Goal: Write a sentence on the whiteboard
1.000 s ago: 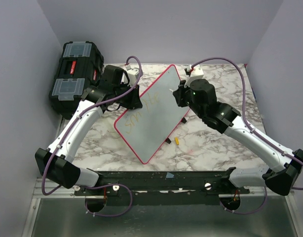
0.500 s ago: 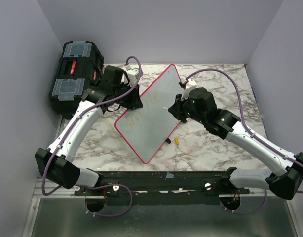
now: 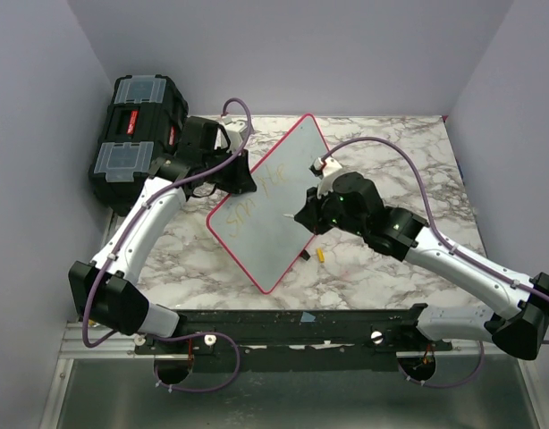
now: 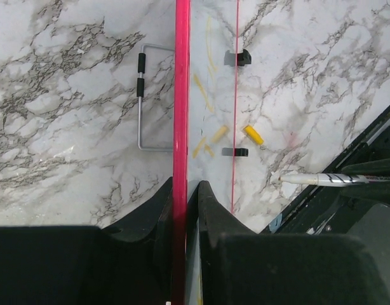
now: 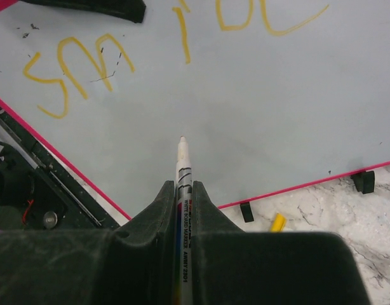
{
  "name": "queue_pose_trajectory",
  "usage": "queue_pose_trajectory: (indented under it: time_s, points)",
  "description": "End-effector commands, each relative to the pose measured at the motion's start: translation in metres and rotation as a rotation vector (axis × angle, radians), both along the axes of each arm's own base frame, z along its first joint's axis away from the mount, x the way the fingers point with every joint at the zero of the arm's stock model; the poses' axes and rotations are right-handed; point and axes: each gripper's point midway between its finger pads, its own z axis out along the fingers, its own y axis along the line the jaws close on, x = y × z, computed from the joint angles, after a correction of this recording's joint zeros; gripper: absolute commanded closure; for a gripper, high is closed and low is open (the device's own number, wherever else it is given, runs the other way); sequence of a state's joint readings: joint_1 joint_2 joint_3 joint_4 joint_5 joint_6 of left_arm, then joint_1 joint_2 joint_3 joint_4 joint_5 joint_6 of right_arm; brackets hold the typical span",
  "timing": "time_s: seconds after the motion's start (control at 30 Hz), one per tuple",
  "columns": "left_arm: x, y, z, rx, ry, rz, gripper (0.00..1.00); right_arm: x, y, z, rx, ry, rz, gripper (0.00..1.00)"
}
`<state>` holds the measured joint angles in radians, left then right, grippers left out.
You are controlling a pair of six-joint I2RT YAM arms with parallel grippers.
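- Gripping a white marker (image 5: 181,166), the right gripper (image 5: 183,188) is clamped on the barrel, most of which is buried between its fingers. Whether the tip meets the whiteboard (image 3: 266,223) is unclear.
- A small yellow piece (image 3: 320,255) lies on the marble desk (image 3: 409,152), just off the whiteboard's near-right edge.
- The whiteboard stands tilted up diagonally mid-desk. The sentence (image 5: 74,63) — yellow-orange, cut off at the top of the right wrist view — is hard to read.
- The left gripper (image 4: 185,189) pinches the pink frame at the board's far-left edge.
- A black toolbox (image 3: 136,134) sits by the desk's far-left corner.
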<state>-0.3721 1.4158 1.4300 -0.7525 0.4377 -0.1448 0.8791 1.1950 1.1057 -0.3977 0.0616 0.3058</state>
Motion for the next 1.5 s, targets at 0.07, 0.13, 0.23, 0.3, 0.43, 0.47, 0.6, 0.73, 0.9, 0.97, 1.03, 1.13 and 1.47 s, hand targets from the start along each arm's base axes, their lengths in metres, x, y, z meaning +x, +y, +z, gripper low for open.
queue_pose_trajectory:
  time_s: [0.07,0.13,0.23,0.3,0.43,0.47,0.6,0.73,0.9,0.97,1.03,1.13,1.47]
  points:
    - [0.029,0.040,-0.014,0.074,-0.069,0.078,1.00,-0.008,0.006,0.006,0.007,-0.031,0.036,0.99]
    - [0.031,0.045,-0.013,0.064,-0.067,0.094,1.00,-0.010,0.010,0.006,0.009,-0.039,0.044,0.99]
    - [0.030,0.044,-0.015,0.059,-0.057,0.089,1.00,-0.014,0.018,0.004,-0.005,-0.055,0.063,0.99]
    - [0.031,0.045,-0.018,0.066,-0.054,0.092,1.00,-0.017,0.023,0.003,-0.014,-0.066,0.076,0.99]
    - [0.031,0.046,-0.026,0.074,-0.044,0.094,1.00,-0.025,0.036,-0.001,-0.023,-0.085,0.106,0.99]
    - [0.031,0.046,-0.028,0.075,-0.037,0.095,1.00,-0.027,0.039,-0.003,-0.027,-0.089,0.115,0.99]
    - [0.033,0.045,-0.032,0.074,-0.022,0.095,1.00,-0.034,0.047,-0.010,-0.044,-0.096,0.147,0.99]
    - [0.035,0.043,-0.035,0.073,-0.009,0.094,1.00,-0.037,0.052,-0.019,-0.069,-0.095,0.169,0.99]
    - [0.038,0.042,-0.040,0.071,0.005,0.090,1.00,-0.038,0.065,-0.021,-0.076,-0.114,0.199,0.99]
    - [0.039,0.041,-0.040,0.069,0.009,0.090,1.00,-0.037,0.071,-0.021,-0.082,-0.130,0.202,0.99]
    - [0.040,0.041,-0.039,0.069,0.011,0.092,1.00,-0.035,0.077,-0.020,-0.092,-0.141,0.204,0.99]
    - [0.041,0.040,-0.038,0.064,0.014,0.090,1.00,-0.032,0.083,-0.023,-0.103,-0.156,0.211,0.99]
    - [0.039,0.039,-0.040,0.058,0.024,0.092,1.00,-0.024,0.099,-0.018,-0.110,-0.204,0.204,0.99]
